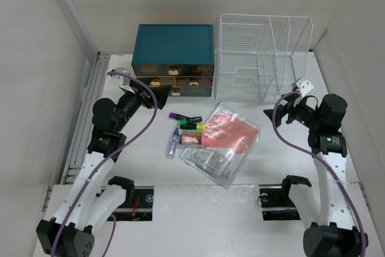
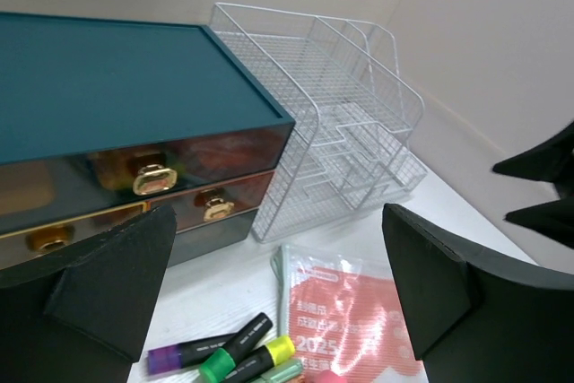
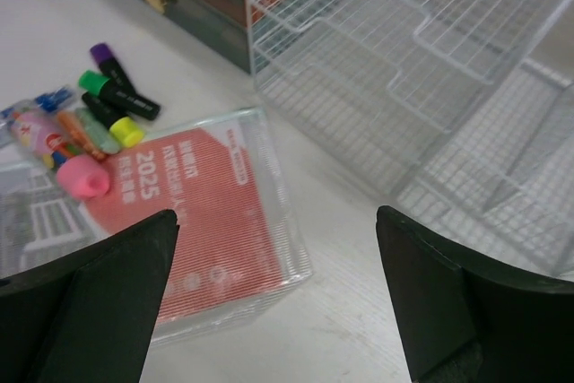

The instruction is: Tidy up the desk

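The desk is a wide white tabletop. At its middle lies a clear pouch with a red booklet, which also shows in the left wrist view and the right wrist view. Several highlighters and pens lie just left of it. My left gripper is open and empty, in front of the teal drawer box and above the markers. My right gripper is open and empty, right of the pouch, over bare desk.
A teal drawer box with gold handles stands at the back, a white wire rack right beside it. The pouch's near part is clear with grey print. A small glue bottle lies at the pile's left.
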